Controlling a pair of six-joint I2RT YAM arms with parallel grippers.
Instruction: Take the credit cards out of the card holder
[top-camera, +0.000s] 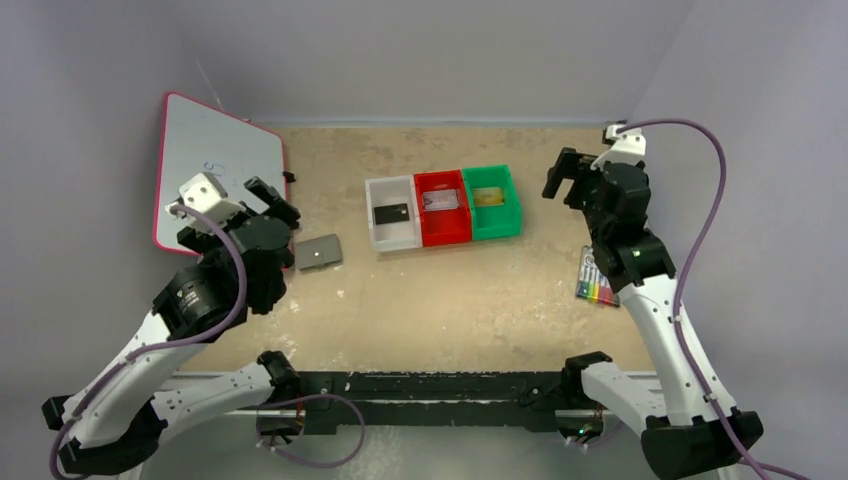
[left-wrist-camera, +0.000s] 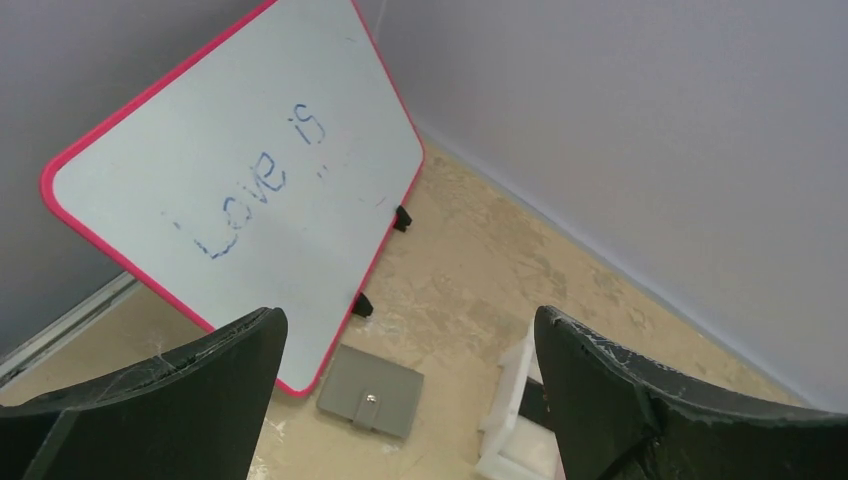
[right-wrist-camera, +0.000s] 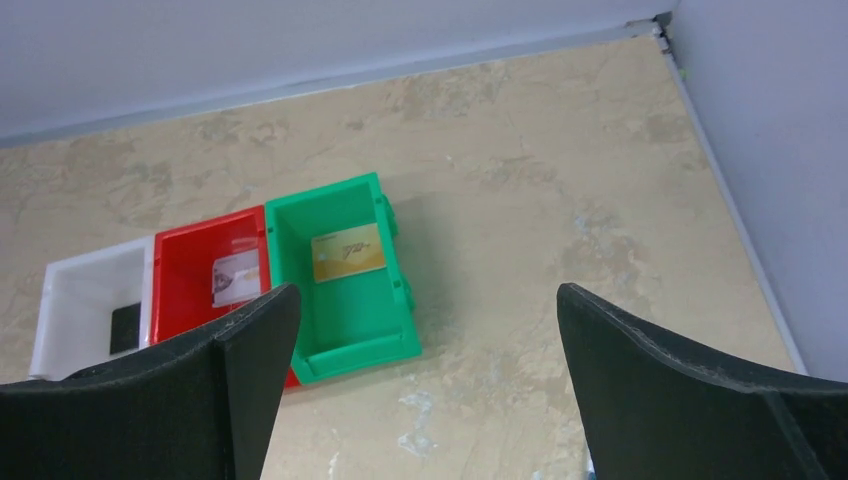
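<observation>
Card holder (top-camera: 318, 252) lying shut, left of white tray (top-camera: 372, 215), black card (top-camera: 391, 213) inside that tray, silvery card (top-camera: 441, 200) in red tray (top-camera: 445, 232), gold card (top-camera: 488, 195) in green tray (top-camera: 497, 222), left gripper (top-camera: 272, 200) and right gripper (top-camera: 566, 181) gaping wide, both empty

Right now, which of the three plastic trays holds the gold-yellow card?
The green plastic tray, rightmost in the row, holds the gold-yellow card. The red middle tray holds a silvery-grey card; the white left tray, a black card.
</observation>
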